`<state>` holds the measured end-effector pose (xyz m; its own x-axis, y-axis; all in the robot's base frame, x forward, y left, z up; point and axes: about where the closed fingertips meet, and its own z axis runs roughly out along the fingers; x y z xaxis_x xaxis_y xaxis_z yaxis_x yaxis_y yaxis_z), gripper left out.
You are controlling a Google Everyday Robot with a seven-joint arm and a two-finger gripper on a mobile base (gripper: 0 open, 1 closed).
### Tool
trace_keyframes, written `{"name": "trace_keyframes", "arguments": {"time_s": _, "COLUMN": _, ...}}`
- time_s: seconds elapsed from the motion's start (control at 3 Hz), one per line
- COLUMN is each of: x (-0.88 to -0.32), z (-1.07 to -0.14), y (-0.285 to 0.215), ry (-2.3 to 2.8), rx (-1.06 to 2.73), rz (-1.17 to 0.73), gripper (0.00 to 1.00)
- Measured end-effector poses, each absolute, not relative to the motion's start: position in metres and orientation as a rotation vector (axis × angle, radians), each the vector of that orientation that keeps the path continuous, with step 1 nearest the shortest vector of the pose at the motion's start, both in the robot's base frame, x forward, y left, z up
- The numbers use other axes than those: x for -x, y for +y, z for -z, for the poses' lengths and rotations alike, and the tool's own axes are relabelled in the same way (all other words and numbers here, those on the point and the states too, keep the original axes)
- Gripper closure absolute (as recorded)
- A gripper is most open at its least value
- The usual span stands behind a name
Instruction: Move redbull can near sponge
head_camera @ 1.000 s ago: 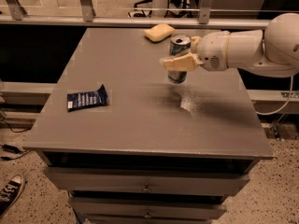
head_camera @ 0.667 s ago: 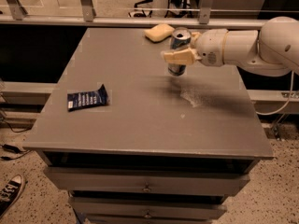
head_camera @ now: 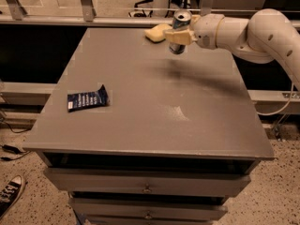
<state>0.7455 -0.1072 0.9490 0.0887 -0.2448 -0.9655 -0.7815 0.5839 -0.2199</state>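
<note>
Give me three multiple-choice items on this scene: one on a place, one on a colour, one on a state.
1. Where does the sponge lie on the table?
A. at the far edge
B. at the near edge
C. in the middle

2. What colour is the snack packet?
A. red
B. dark blue
C. green

3. The redbull can is
A. lying flat beside the packet
B. standing alone mid-table
C. held in the gripper

Answers: 1 A, it sits by the far edge, close beside the can; 2 B, its wrapper is dark blue; 3 C, the gripper is closed on the can over the table's far side.
</note>
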Motion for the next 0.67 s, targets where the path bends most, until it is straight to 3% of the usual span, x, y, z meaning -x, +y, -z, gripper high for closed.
{"name": "trace_keyframes", "arguments": {"time_s": 0.67, "x": -0.8, "z": -0.942, "y": -0.111, "ry": 1.512, "rx": 0.876, "rz": -0.423, "gripper": 1.0}}
